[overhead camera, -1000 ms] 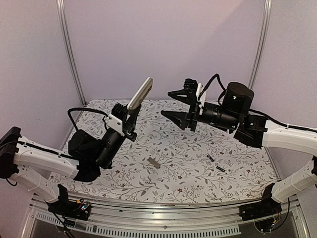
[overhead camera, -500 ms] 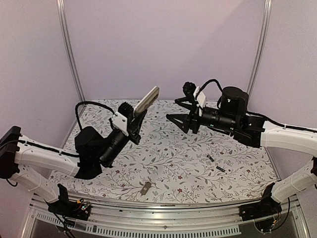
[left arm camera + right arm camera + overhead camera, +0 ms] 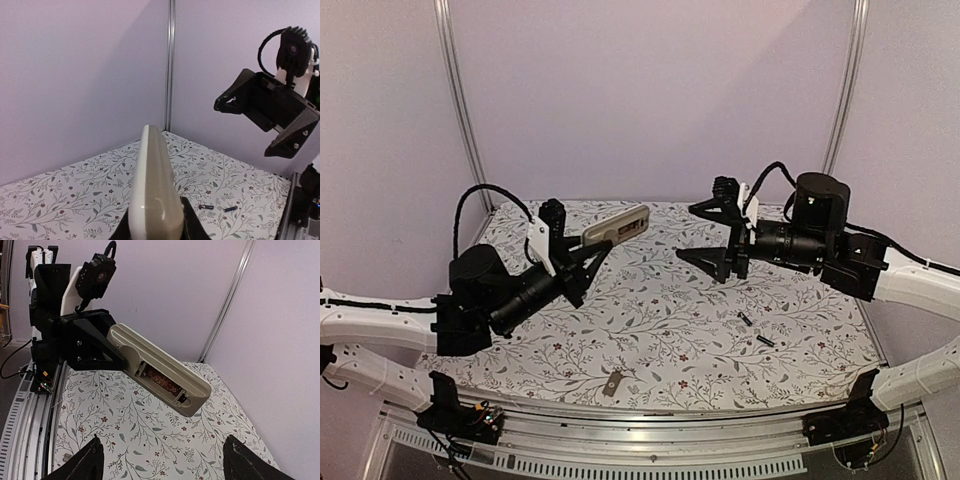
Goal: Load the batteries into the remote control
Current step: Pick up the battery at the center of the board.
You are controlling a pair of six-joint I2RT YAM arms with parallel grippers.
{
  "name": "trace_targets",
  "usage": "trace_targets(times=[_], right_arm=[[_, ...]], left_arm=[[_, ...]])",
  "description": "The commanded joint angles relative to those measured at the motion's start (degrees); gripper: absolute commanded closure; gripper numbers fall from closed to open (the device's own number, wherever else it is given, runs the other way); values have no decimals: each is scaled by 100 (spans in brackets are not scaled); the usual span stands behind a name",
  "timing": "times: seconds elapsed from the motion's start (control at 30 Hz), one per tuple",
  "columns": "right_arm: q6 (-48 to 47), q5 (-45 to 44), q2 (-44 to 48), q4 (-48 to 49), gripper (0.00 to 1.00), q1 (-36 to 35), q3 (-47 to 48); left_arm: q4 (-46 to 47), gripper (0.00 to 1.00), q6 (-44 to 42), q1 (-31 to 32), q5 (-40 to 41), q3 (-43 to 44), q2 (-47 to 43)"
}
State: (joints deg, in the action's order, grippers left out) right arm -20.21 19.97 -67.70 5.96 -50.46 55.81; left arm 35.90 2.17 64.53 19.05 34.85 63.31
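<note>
Grey-tan cover (image 3: 611,382) is now lying on the surface (image 3: 660,300) below the remote control (image 3: 617,226), baring its compartment (image 3: 161,380); my left jaws are clenching it aloft, right jaws widening empty, batteries (image 3: 754,331) lying on the surface to its right.

Between the jaws of the left gripper (image 3: 588,247), we lose one end of the remote control (image 3: 150,360); the batteries (image 3: 765,341) are mere specks.
</note>
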Motion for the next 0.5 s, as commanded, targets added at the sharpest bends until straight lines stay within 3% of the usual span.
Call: trace_targets(times=[0.0, 0.1, 0.27, 0.47], right_arm=[[-1317, -58, 98, -583, 19, 18, 191], [-2236, -14, -92, -587, 16, -1, 348], [-3259, 67, -630, -690, 3, -349, 549], [-3494, -142, -978, -505, 1, -588, 543]], left_arm=[[-1039, 100, 1310, -60, -187, 203, -140], [-1203, 100, 1735, -61, -473, 242, -102], [-1082, 100, 2064, -63, -990, 260, -19], [-907, 100, 2023, -62, -1319, 170, -21]])
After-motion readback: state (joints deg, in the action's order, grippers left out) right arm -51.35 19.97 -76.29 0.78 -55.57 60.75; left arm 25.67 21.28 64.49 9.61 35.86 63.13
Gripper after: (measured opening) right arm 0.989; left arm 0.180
